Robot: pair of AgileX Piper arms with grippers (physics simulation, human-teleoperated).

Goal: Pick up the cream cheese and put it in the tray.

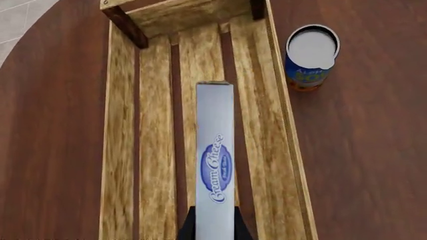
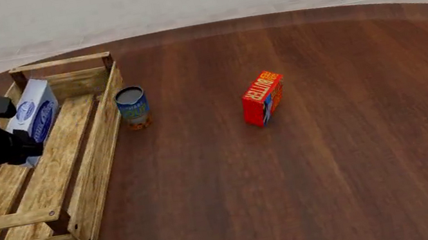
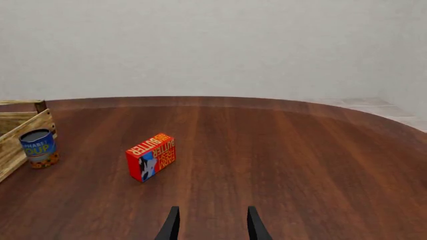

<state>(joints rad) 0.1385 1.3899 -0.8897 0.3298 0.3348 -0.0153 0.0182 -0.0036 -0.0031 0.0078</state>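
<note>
Standing just outside the tray's (image 2: 97, 158) right wall, a can (image 2: 133, 107) sits near its far end; a butter box (image 2: 262, 97) stands well apart at 3 o'clock. Left claw (image 2: 28, 150) pinches the cream cheese (image 2: 33, 115) above the slats. Right claw (image 3: 211, 225) hangs spread, holding nothing.

A round table (image 2: 308, 163) of dark reddish-brown wood fills most of the scene — its planks run away from the arms' side, and the finish shows a soft, even sheen with no hard shadows. Beyond its curved far edge lies a floor (image 2: 207, 22) of pale square tiles with faint grout lines. Behind that rises a plain off-white wall (image 3: 213, 45) — bare, flat and evenly lit, with a slightly brighter band toward the right.
</note>
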